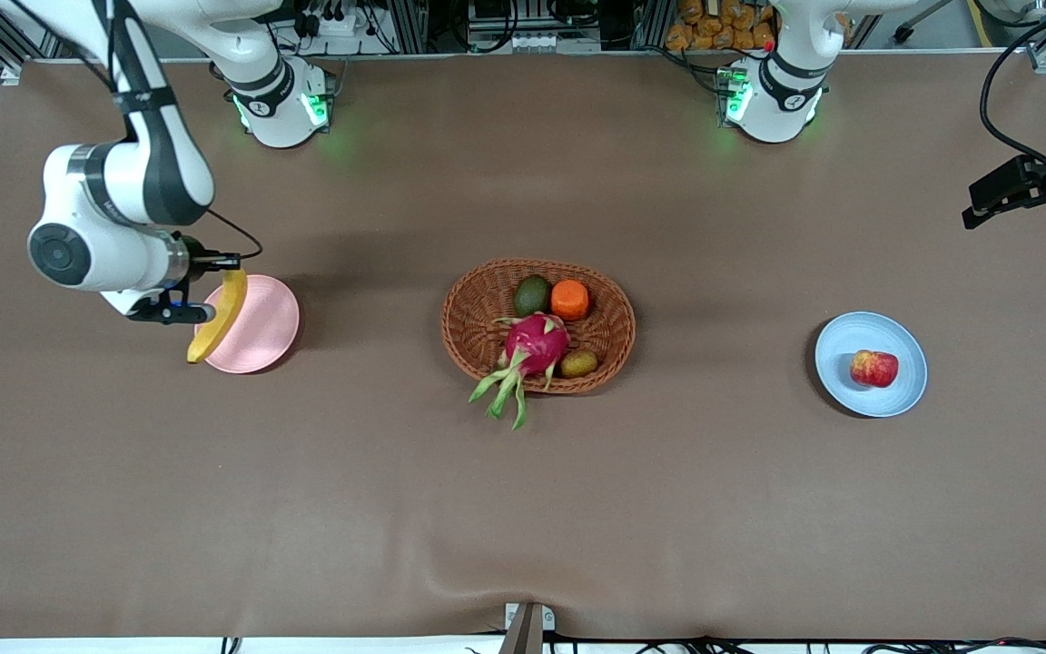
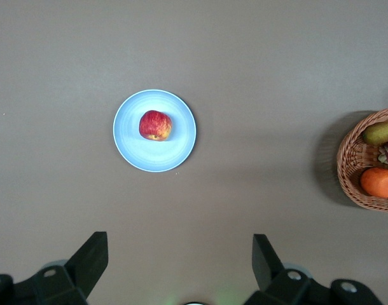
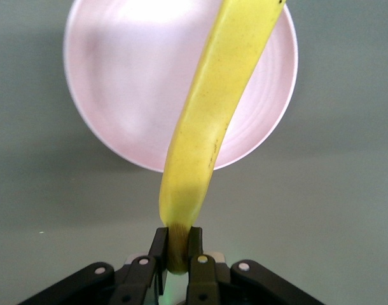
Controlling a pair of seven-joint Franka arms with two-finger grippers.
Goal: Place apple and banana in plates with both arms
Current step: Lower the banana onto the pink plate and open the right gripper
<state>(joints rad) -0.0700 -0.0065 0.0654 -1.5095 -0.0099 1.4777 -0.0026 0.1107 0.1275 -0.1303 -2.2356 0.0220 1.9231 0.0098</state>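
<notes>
One banana [image 3: 203, 121], seemingly tilted | right tool [image 3: 175, 254] clamps its end

Looks like a robotics lab: brown cloth-covered table [image 1: 523, 509], aluminium framing with tangled black cables [image 1: 523, 23] alongside green-lit white arm bases [image 1: 282, 109].

Open table around pink plate [image 1: 264, 327]; wicker basket [image 1: 609, 350] well apart.

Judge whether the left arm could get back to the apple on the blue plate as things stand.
Probably yes. The left end effector is open and raised above the table, and nothing lies on or beside the apple, which sits alone on the blue plate.
</notes>
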